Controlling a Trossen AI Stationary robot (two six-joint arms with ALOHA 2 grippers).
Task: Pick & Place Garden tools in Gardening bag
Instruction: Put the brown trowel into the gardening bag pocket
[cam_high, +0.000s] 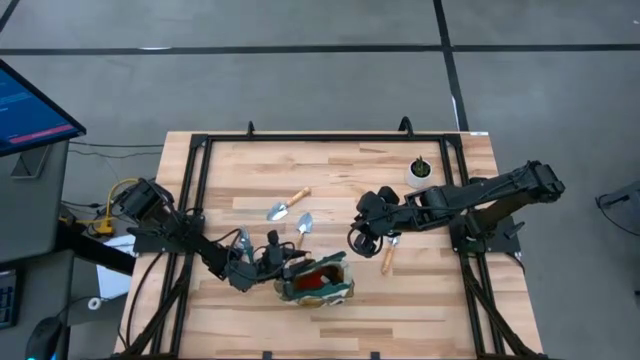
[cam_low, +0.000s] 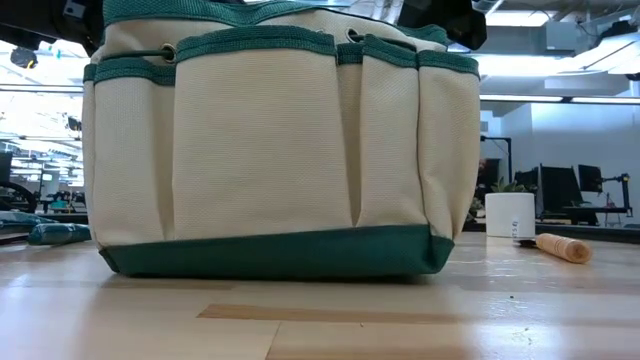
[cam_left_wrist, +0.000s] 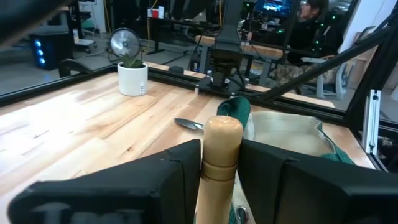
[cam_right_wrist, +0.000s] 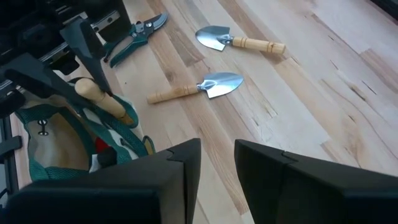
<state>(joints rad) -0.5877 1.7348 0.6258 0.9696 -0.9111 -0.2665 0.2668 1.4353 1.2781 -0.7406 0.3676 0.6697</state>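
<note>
The green-and-tan gardening bag (cam_high: 345, 290) stands at the table's near middle and fills the low view (cam_low: 280, 140). My left gripper (cam_high: 272, 262) is at the bag's left rim, shut on a wooden-handled tool (cam_right_wrist: 102, 99). My right gripper (cam_high: 362, 240) is nearly shut and empty, above the table to the right of and beyond the bag. Two silver trowels (cam_right_wrist: 221, 84) (cam_right_wrist: 239, 40) and the green-handled shears (cam_right_wrist: 134, 34) lie flat on the table beyond the bag. Another wooden-handled tool (cam_high: 388, 258) lies on the table beside my right gripper. Something red (cam_right_wrist: 102, 144) shows inside the bag. My left gripper pinches the tool's wooden handle (cam_left_wrist: 221, 155) between its two fingers, just below the rounded free end, which sticks out past them. The fingers come from the table's left and lie across the handle. The tool slants over the bag's rim; its other end goes down into the bag, hidden.
A small white pot with a plant (cam_high: 420, 172) stands at the far right, also in the low view (cam_low: 510, 215). A black frame rail (cam_high: 330, 135) runs along the table's far edge. Bare wood lies between the trowels and the pot.
</note>
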